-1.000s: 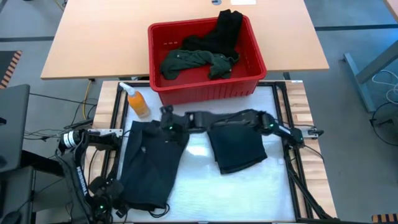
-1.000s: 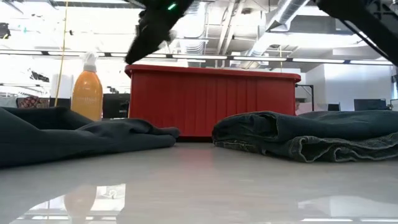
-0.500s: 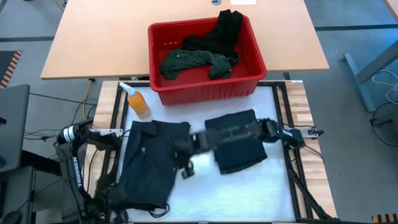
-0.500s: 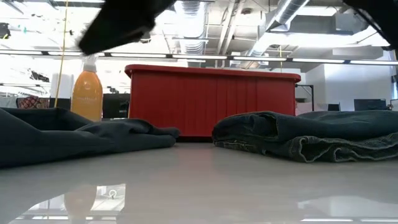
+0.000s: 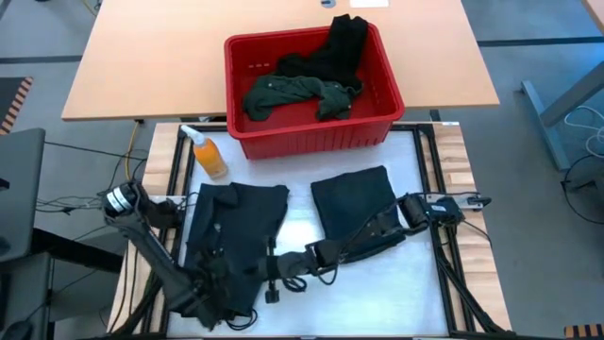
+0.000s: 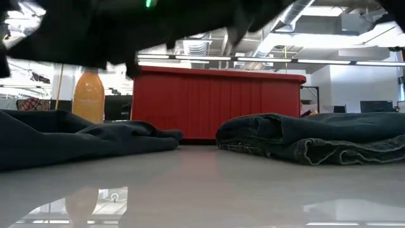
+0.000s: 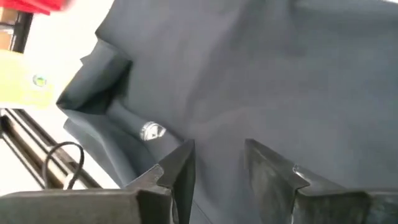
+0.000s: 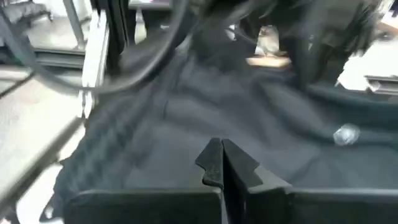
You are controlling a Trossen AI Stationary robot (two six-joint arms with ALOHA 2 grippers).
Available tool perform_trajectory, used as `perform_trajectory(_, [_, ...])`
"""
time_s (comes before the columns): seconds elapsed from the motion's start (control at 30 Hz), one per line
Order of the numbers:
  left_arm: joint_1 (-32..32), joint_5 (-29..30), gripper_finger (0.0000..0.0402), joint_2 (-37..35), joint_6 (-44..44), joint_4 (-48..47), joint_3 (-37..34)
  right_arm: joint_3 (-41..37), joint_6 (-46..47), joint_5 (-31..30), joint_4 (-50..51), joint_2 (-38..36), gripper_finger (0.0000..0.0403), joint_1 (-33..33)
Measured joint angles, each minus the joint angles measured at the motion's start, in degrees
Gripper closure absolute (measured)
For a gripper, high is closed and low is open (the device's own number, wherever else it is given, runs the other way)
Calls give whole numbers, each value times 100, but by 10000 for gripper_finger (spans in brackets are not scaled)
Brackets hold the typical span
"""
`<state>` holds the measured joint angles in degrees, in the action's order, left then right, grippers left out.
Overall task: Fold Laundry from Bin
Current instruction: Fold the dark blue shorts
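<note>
Dark jeans (image 5: 231, 241) lie spread on the table's left half, directly under the left gripper (image 7: 217, 165), whose fingers stand partly apart above the cloth, gripping nothing. Beside it, the right gripper (image 5: 271, 280) hovers at the jeans' edge, fingers pressed together, empty. Beyond both sit a folded garment (image 5: 357, 213), the red bin (image 5: 311, 132) and an orange bottle (image 5: 208, 154)

Your left hand (image 7: 217, 171) low at near-left of tabletop, fingers (image 7: 177, 168) parted with narrow gap. Your right hand (image 8: 222, 163) reaches across toward left arm, fingers pressed together, nothing between.
</note>
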<state>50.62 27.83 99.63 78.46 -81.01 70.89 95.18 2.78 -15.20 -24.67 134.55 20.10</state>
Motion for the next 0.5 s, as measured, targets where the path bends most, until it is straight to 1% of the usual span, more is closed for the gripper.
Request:
perform_trajectory(0.07, [-166, -141, 278, -86, -182, 86, -122, 239, 64, 159, 210, 308, 389, -43])
perform_trajectory(0.13, [-278, -287, 282, -205, -281, 258, -259, 681, 209, 480, 429, 732, 389, -76])
perform_trajectory(0.17, [-314, -312, 284, -267, -278, 352, -319, 909, 214, 549, 596, 921, 389, -75])
perform_trajectory(0.27, [-338, -235, 291, -452, -202, 518, -382, 1589, 195, 545, 1214, 1371, 389, -19])
perform_trajectory(0.37, [-316, -175, 299, -647, -6, 569, -382, 2008, 198, 569, 2201, 1461, 389, 44])
perform_trajectory(0.43, [-301, -130, 304, -787, 68, 634, -382, 2064, 171, 566, 2784, 1408, 389, 74])
perform_trajectory(0.5, [-301, -47, 309, -881, 69, 747, -382, 2068, 38, 583, 3675, 1206, 389, 116])
